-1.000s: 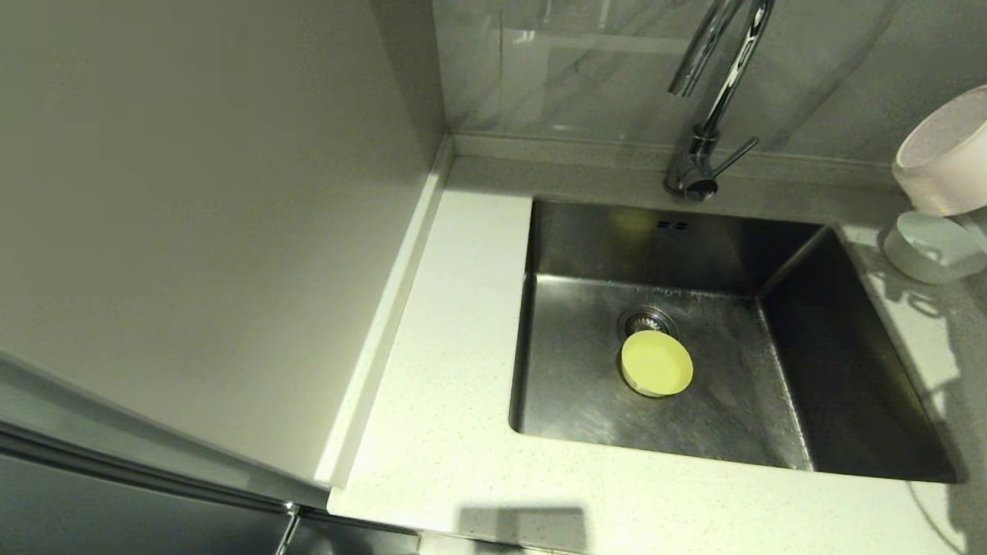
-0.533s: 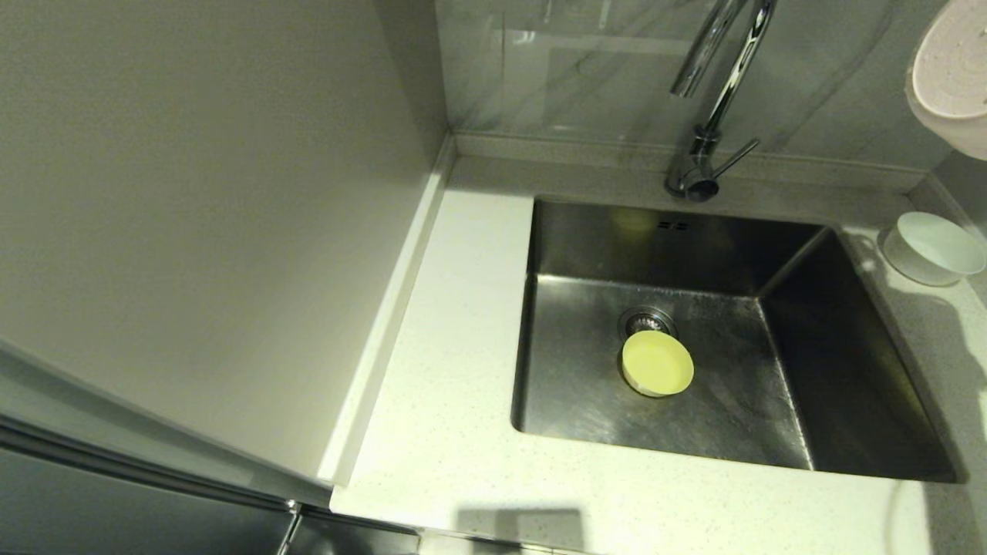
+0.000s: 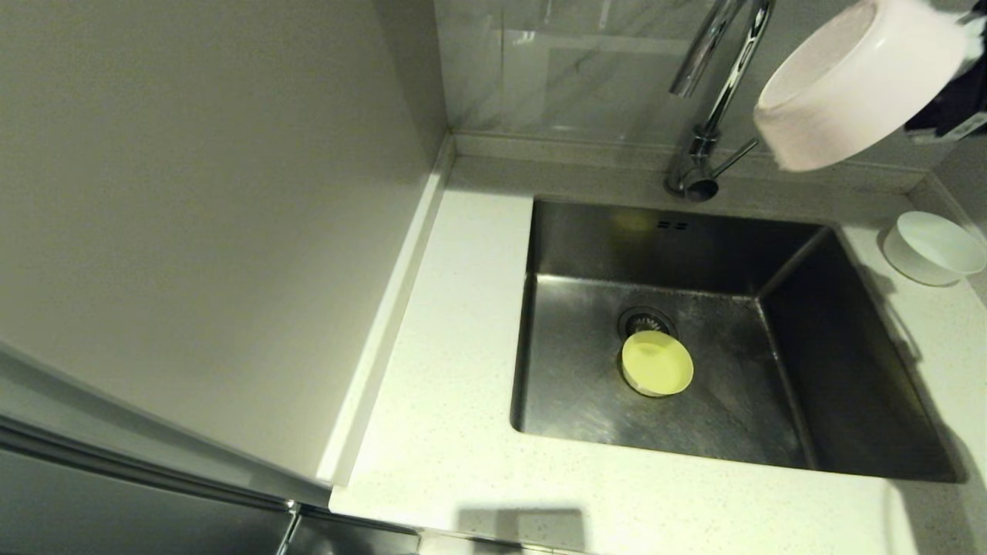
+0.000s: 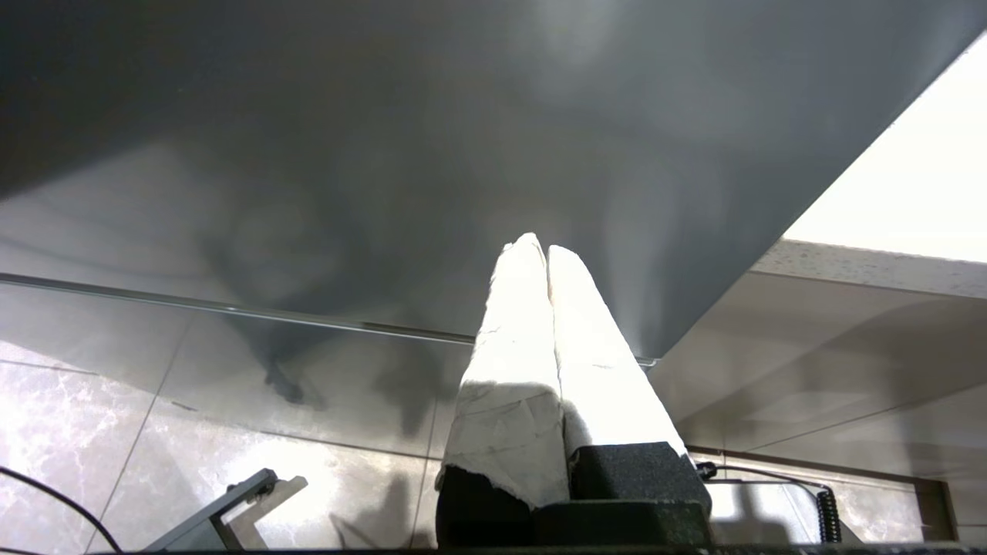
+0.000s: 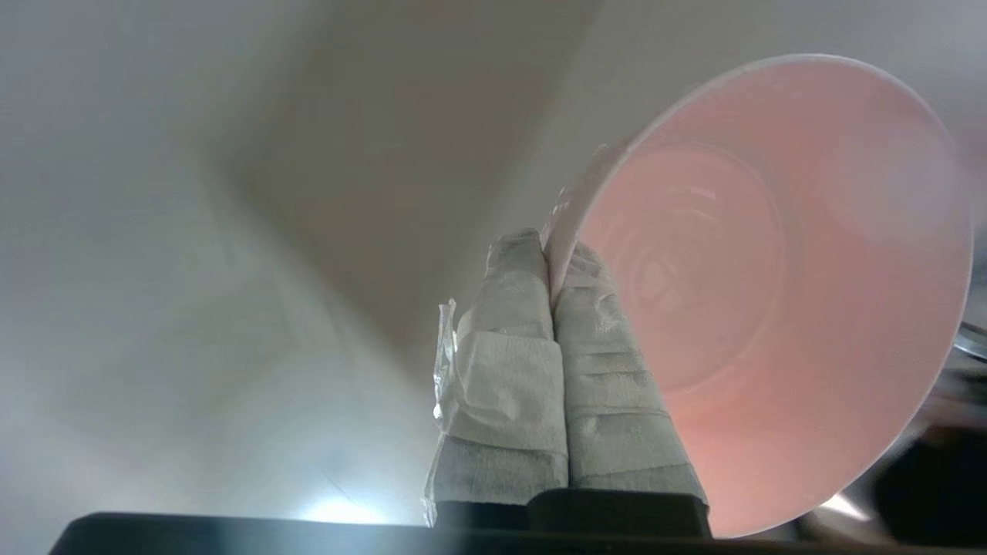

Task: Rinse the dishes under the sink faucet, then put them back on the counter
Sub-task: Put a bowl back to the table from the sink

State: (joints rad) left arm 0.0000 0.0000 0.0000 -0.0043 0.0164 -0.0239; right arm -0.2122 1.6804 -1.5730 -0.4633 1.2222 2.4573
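My right gripper is shut on the rim of the pale pink bowl, which hangs tilted in the air at the upper right, beside the chrome faucet and above the back right corner of the sink. In the right wrist view the pink bowl shows its inside. The yellow bowl lies on the sink floor, partly over the drain strainer. The white bowl stands on the counter right of the sink. My left gripper is shut on nothing, parked low beside a cabinet front, out of the head view.
A tall grey cabinet side walls off the counter's left strip. A glossy tiled wall rises behind the faucet. The faucet's thin lever sticks out to the right, just under the held bowl.
The pink bowl has risen from beside the white bowl and swung left toward the faucet, turning from base-forward to side-on. The yellow and white bowls have not moved.
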